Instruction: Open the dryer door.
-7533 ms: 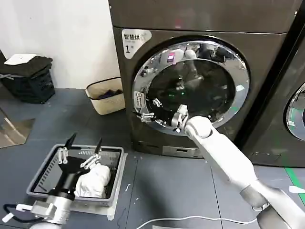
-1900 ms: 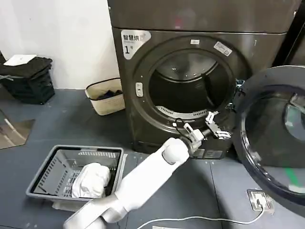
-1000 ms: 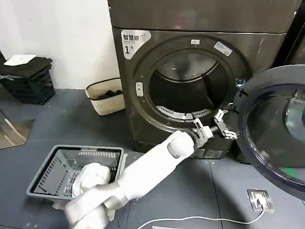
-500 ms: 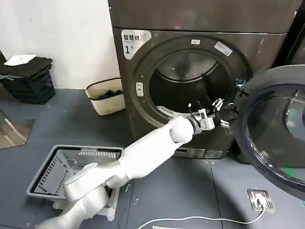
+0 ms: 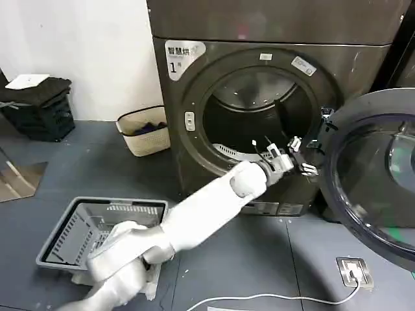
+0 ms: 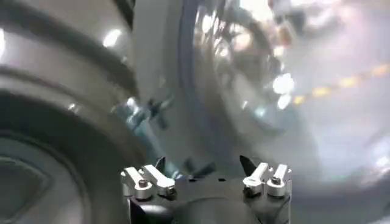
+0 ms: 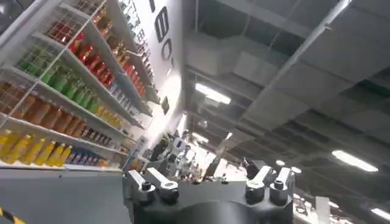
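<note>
The dryer door (image 5: 373, 178), a big round porthole with a dark glass pane, stands swung open to the right of the dark grey machine marked "1" (image 5: 175, 58). The drum opening (image 5: 256, 113) is exposed. My left arm stretches across from the lower left. Its left gripper (image 5: 297, 157) hangs open and holds nothing, just in front of the opening's right rim, below the door hinge (image 5: 324, 120). In the left wrist view the left gripper (image 6: 203, 164) faces the hinge (image 6: 143, 112) and the door's glass (image 6: 274, 79). My right gripper (image 7: 204, 167) is open, pointing up at a ceiling.
A grey laundry basket (image 5: 71, 223) sits on the floor at lower left, partly behind my arm. A wicker basket (image 5: 144, 129) and a black crate (image 5: 39, 107) stand by the wall. A white cable (image 5: 259, 298) and a floor socket (image 5: 353, 272) lie near the door.
The door, shut 7.5 s ago with the right arm at it, now stands open. The left arm has reached over, and its gripper moved from over the laundry basket toward the hinge.
</note>
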